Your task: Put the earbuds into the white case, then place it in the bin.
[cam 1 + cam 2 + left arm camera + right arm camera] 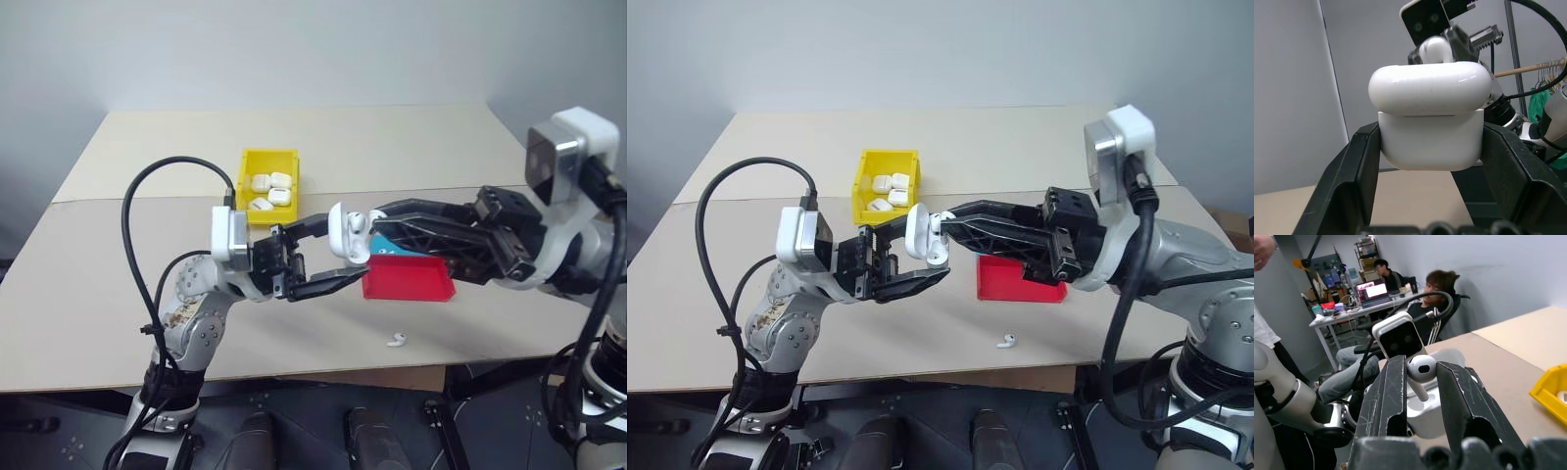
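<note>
I am holding the white case (1430, 125) up in the air between the two arms, lid flipped open, with the left gripper (328, 257) clamping its jaws on the case's lower body from both sides. The right gripper (1420, 377) is pinching one of the earbuds (1421, 368) by its rounded head, stem pointing down at the case's open wells just beneath it. Both pieces are glossy and hard, so I am judging them light but slippery — the earbud could easily squirt out of the jaws if I squeeze off-centre, and the case could twist in its grip if I push down hard while seating the stem. The flat sides of the case body look like the safest place to hold, leaving the hinge and lid free. A second earbud (395, 340) is lying loose on the worktop (118, 235) near the front edge, well apart from everything else. Just behind it sits the red tray (409, 278), under my right arm, and farther back the yellow bin (268, 176) is already holding several white cases. My own left cable loop and the tray seem the only things to steer around on the way to the bin.
</note>
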